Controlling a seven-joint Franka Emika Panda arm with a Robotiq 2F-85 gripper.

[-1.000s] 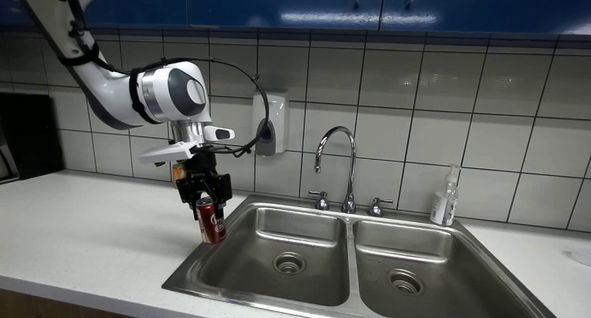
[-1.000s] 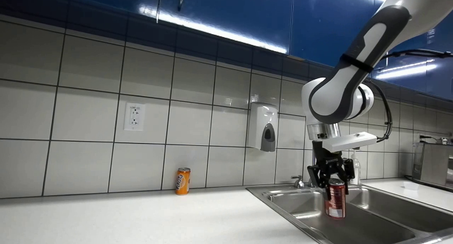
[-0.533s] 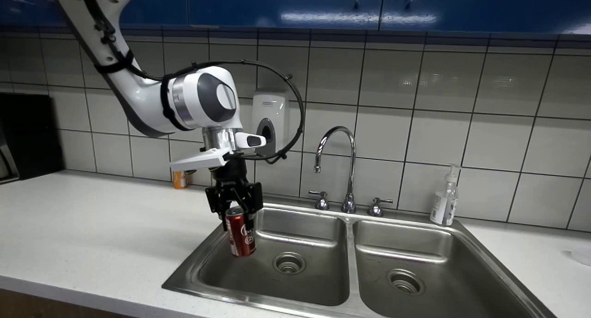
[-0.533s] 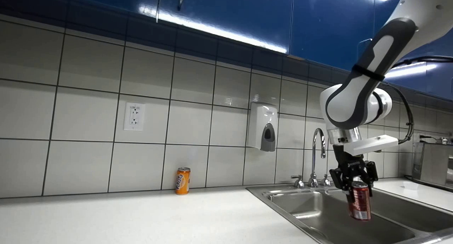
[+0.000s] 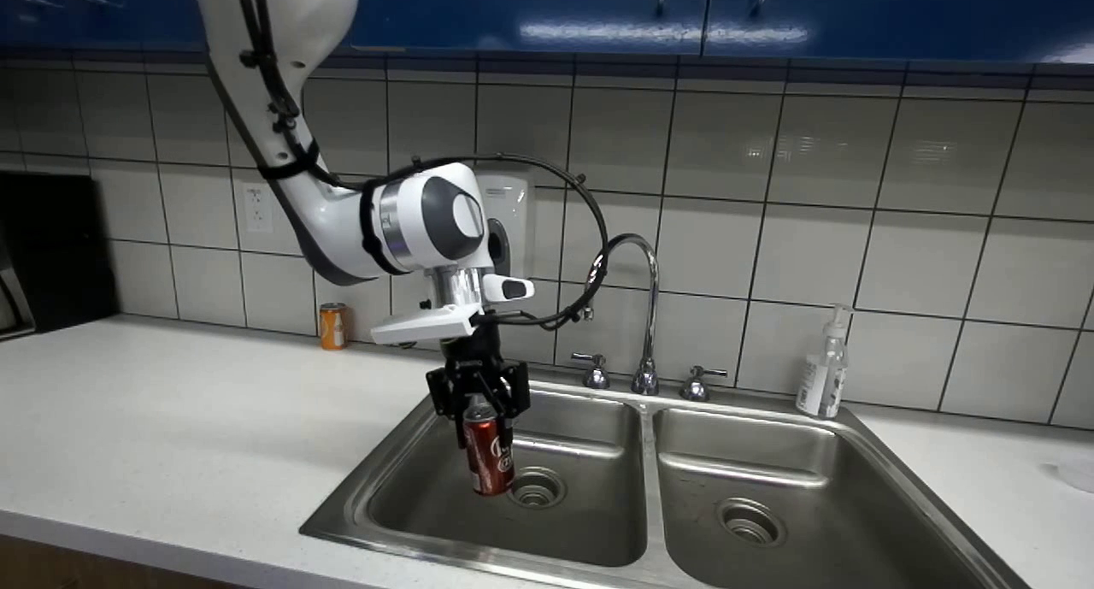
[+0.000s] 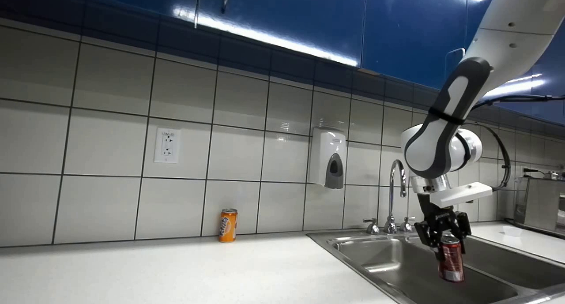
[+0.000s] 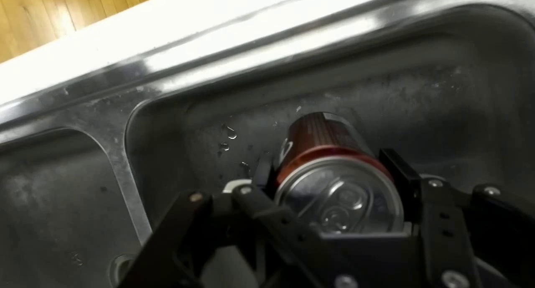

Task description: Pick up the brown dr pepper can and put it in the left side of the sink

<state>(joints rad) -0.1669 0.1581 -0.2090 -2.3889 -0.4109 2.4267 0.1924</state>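
The brown dr pepper can (image 5: 490,467) is dark red-brown with a silvery top. It hangs slightly tilted in my gripper (image 5: 485,435), over the left side of the sink (image 5: 581,529), just left of the drain. The can (image 6: 451,268) and my gripper (image 6: 452,250) also show over the steel basin (image 6: 353,249) in an exterior view. In the wrist view, the fingers of my gripper (image 7: 328,166) press both sides of the can (image 7: 322,133) near its top. Basin floor (image 7: 426,108) shows beyond it. The gap between can bottom and basin floor is hard to judge.
A steel divider (image 5: 651,495) separates the narrower basin (image 5: 820,521). The faucet (image 5: 651,315) and its handles stand behind the sink. An orange can (image 5: 332,327) stands by the wall, a soap bottle (image 5: 824,371) at the back right corner. A soap dispenser (image 6: 327,158) is on the wall.
My gripper has carried the can from near the sink's left edge to over the left basin. Over the last half second it has also come lower. It stays shut on the can.
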